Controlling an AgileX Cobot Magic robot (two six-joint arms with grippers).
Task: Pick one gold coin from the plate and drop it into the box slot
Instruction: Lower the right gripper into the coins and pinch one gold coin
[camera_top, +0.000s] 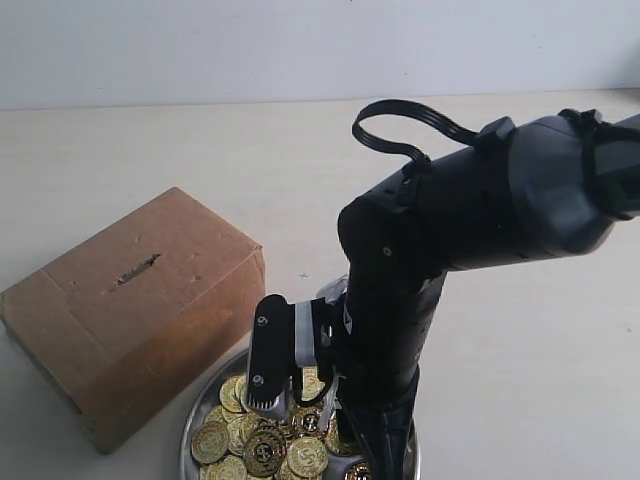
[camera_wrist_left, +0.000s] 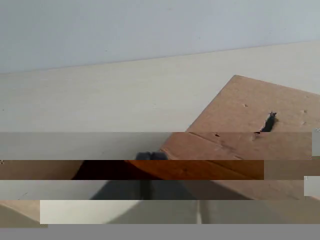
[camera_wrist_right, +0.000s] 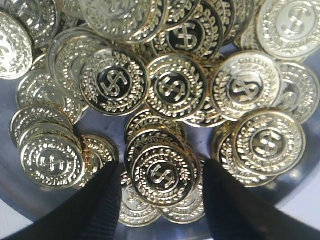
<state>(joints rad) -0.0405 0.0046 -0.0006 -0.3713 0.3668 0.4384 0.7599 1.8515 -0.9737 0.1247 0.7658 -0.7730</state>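
Mid-pick at the frame's lower middle, the right gripper stood spread over the plate, apparently straddling one gold coin, needing only to close.

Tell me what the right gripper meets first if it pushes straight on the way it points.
Most likely the gold coin lying between its open fingers in the plate. The right gripper points straight at it, though the gap is hard to judge.
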